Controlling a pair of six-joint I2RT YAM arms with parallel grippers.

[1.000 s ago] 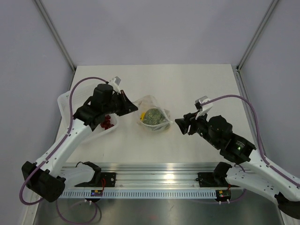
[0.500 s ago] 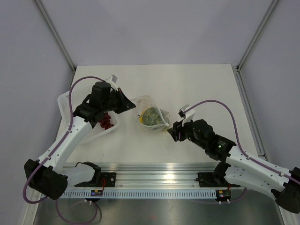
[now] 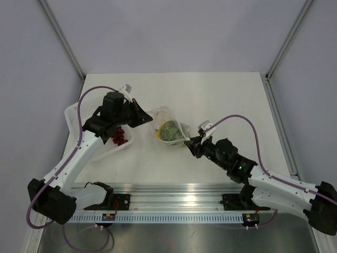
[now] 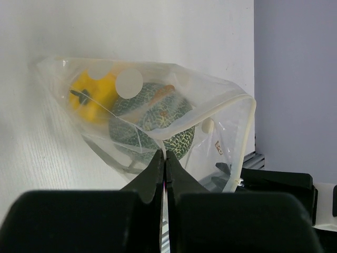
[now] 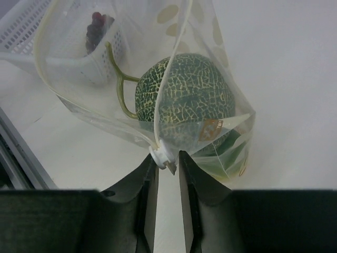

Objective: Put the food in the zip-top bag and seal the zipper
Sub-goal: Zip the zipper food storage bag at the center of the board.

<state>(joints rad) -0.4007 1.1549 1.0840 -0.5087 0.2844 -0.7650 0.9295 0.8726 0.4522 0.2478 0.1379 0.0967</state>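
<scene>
At mid-table the zip-top bag (image 3: 164, 113) lies with the grey-green fruit (image 5: 184, 95) and the yellow pepper (image 4: 92, 95) inside, the pepper mostly hidden behind the fruit from above. The left gripper (image 4: 164, 158) is clamped tight on the bag's edge. The right gripper (image 5: 168, 161) stands narrowly parted around the white end of the zipper (image 5: 164, 89); whether it pinches is unclear.

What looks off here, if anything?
Nothing is spilled or damaged. The one oddity is that the bag still gapes. Its zipper strips bow apart, with the melon and yellow fruit inside. The left gripper pinches the bag's edge. The right gripper has its jaws either side of the zipper's end.
</scene>
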